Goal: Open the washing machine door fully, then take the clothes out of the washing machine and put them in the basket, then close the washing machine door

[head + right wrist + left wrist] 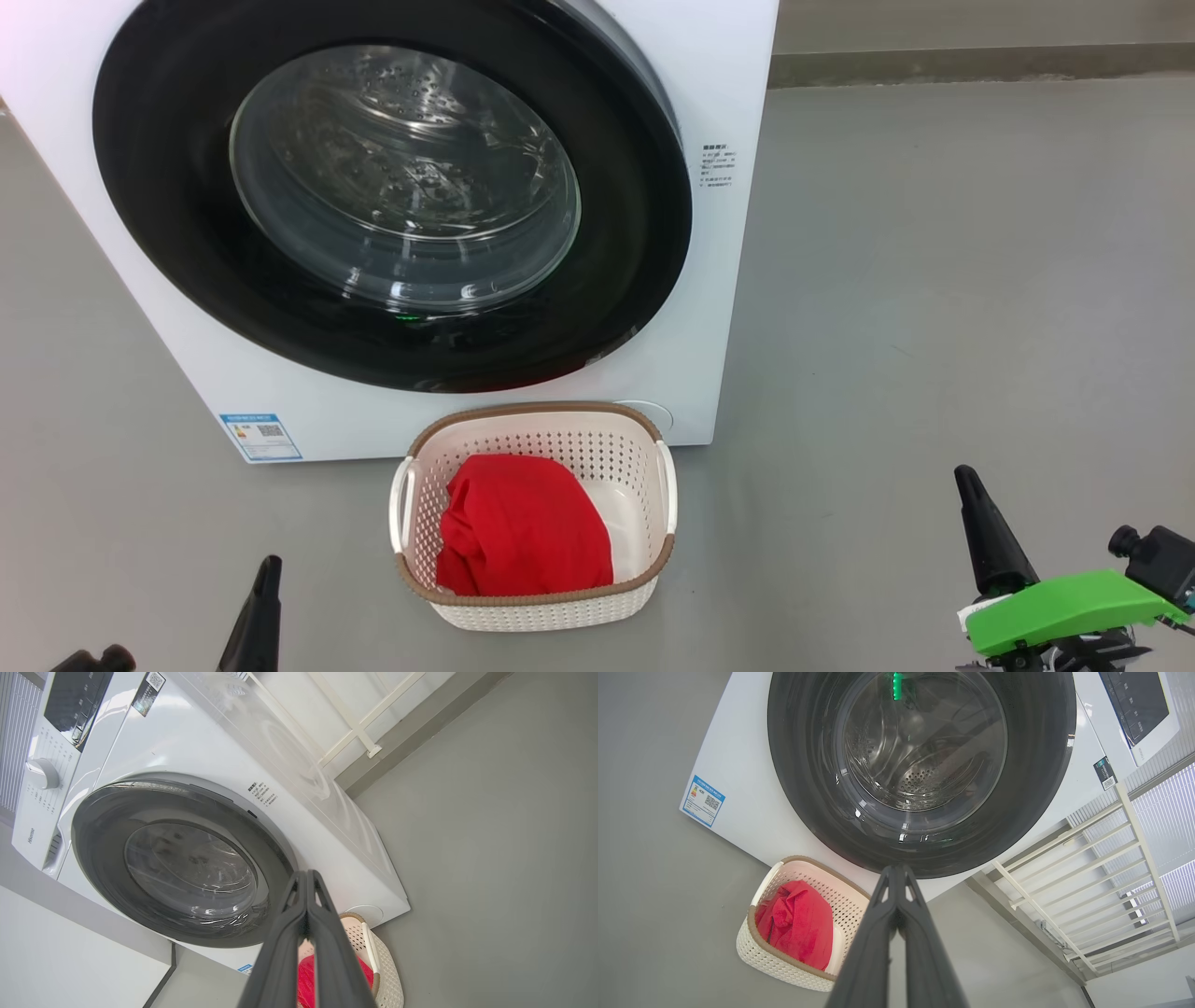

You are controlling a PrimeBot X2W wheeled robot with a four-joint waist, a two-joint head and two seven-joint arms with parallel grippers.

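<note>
Now | glossy round door (392, 196) shut | soft red clothes (523, 527) in perforated basket (541, 611) | left gripper (896, 871), right gripper (307, 876) pinched empty

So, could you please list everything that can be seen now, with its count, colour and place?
washing machine: one, white, on the floor facing the robot
door: one, black rim with clear glass, on the machine's front, shut
basket: one, cream with a brown rim, on the floor in front of the machine
clothes: one heap, red, inside the basket
label: one, blue, lower left corner of the machine's front
control panel: one, dark, upper part of the machine
railing: one, white, beside the machine
floor: grey, all around
left hand: one, dark, lower left, shut, empty
right hand: one, dark, lower right, shut, empty
</note>
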